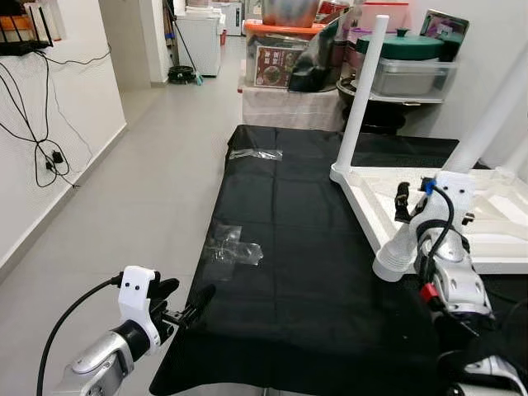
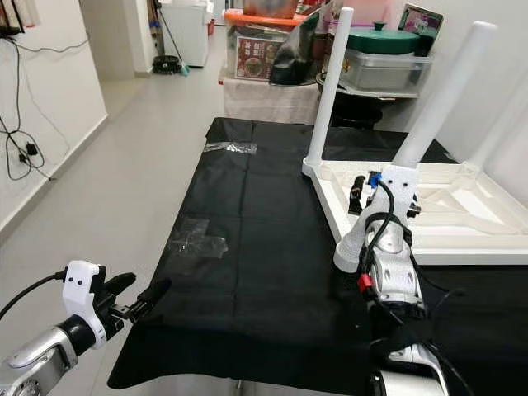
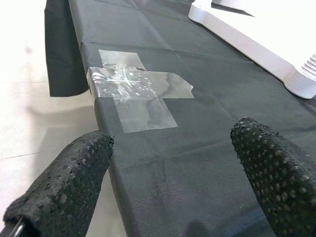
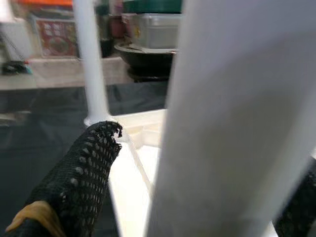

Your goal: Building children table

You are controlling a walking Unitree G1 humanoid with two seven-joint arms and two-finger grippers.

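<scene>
Right pincer (image 2: 388, 206) is open around a loose white leg (image 2: 437, 99) at the upturned table's (image 2: 445, 239) near corner; tilted, it could cross-thread. Left pincer (image 1: 186, 309) hangs released off the surface's (image 1: 289, 272) edge.

No legible text, brand, number or sign recorded.

One printed item is noted: a dark red and brown picture label (image 1: 279, 64) on the front of a clear plastic storage box with an orange lid (image 1: 283, 31), at the far end of the black cloth-covered table (image 1: 289, 272). Pale marks are seen on the label, but they are too small and blurred to be read. A framed, dark printed card (image 2: 420, 17) is seen standing behind the green pot lid (image 2: 382, 40); nothing on it can be made out. No markings are observed elsewhere.
</scene>
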